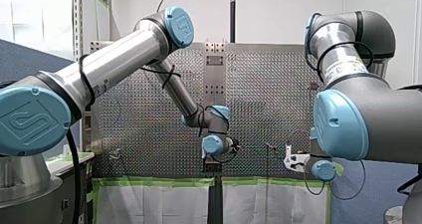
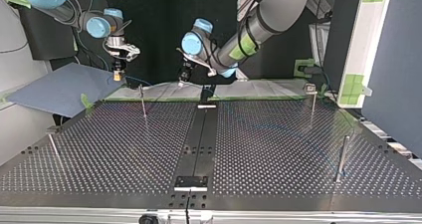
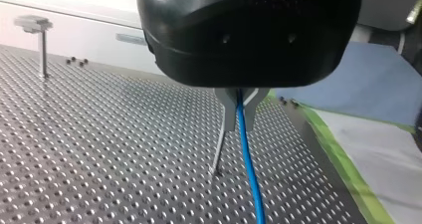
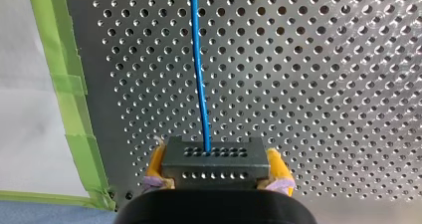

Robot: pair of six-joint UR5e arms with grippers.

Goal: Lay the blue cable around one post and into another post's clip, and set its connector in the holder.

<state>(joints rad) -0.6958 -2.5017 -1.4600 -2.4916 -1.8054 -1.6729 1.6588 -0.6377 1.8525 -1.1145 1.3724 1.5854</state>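
Tension was the thing to mind at this stage. My left tool (image 3: pixel 240 124) had its metal fingers (image 3: pixel 228 112) pinched narrow on the blue cable (image 3: pixel 250 174), which ran from them toward six o'clock in the left wrist view, over the tabletop (image 3: pixel 99 149). My right tool (image 4: pixel 214 176) had its yellow pads (image 4: pixel 277 170) clamped on the dark connector (image 4: pixel 213 157), and the cable left the connector's face toward twelve o'clock in the right wrist view. In the top view both tools hung near the tabletop's far edge, around eleven o'clock. The right one was further out, and the cable presumably spanned between them. Nothing looked wrapped, clipped or seated yet.

A thin post (image 3: pixel 219 149) stood just beside the cable at the left tool's tips, on its nine o'clock side. A capped post (image 3: pixel 42 45) stood well apart, toward ten o'clock.

The step in hand seemed to be carrying the cable round that thin post. Done well, the right tool would act as a steady anchor, giving just enough slack that the cable did not kink at the connector. The left tool would sweep low and close round the post without its fingers striking it, holding the line taut enough to hug the post rather than ride up over its top.
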